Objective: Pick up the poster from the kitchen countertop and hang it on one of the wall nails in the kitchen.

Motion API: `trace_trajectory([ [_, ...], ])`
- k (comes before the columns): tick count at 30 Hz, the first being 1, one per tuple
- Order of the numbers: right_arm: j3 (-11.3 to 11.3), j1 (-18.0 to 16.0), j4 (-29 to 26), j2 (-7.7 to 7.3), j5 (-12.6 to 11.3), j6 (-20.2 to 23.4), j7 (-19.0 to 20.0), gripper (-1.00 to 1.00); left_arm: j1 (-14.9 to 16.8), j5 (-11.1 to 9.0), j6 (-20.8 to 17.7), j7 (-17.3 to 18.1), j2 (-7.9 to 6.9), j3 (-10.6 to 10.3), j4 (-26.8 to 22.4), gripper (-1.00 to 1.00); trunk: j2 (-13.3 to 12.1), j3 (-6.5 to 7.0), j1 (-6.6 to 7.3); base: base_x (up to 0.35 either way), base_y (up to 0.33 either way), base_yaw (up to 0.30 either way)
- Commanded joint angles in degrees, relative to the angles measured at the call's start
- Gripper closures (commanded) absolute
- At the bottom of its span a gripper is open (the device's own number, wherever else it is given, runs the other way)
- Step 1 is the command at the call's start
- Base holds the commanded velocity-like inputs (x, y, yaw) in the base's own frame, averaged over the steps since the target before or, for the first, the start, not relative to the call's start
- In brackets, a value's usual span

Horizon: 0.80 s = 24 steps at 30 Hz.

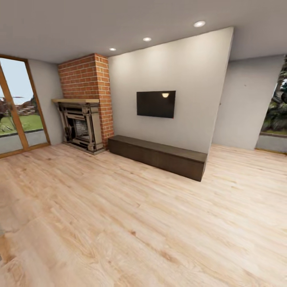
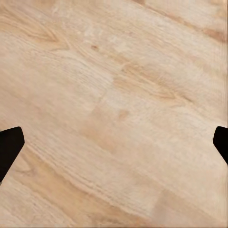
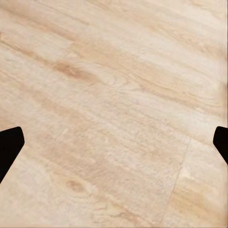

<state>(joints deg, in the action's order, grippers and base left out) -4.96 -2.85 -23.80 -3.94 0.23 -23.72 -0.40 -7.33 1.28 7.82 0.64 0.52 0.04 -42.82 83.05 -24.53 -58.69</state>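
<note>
Floorboards [image 1: 159, 223] lay under your left gripper [image 2: 114, 142] and right gripper [image 3: 114, 142], both spread wide and empty, facing a wall television [image 1: 156, 104].

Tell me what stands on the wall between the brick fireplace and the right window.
In the head view, a black TV hangs there on the grey wall, above a long dark bench.
</note>
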Motion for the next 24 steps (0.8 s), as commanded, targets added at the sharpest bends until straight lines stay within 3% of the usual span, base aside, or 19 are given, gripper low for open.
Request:
trace_trajectory([
  [1, 0.0, 0.0, 0.1, -0.05, 0.0, -0.2, 0.0, -1.0, 0.0, 0.1, 0.1, 0.1, 0.01, 0.0, -0.1, -1.0, 0.0, -0.03, -0.04, 0.331, 0.0, -0.3],
  [13, 0.0, 0.0, 0.1, -0.27, 0.0, -0.2, 0.0, -1.0, -0.1, 0.1, 0.1, 0.1, 0.01, 0.0, -0.1, -1.0, 0.0, 0.3, -0.04, 0.331, -0.003, -0.3],
  [24, 0.0, 0.0, 0.1, -0.28, 0.0, -0.2, 0.0, -1.0, 0.0, 0.1, 0.1, 0.1, 0.01, 0.0, -0.1, -1.0, 0.0, 0.61, -0.04, 0.327, -0.122, -0.3],
])
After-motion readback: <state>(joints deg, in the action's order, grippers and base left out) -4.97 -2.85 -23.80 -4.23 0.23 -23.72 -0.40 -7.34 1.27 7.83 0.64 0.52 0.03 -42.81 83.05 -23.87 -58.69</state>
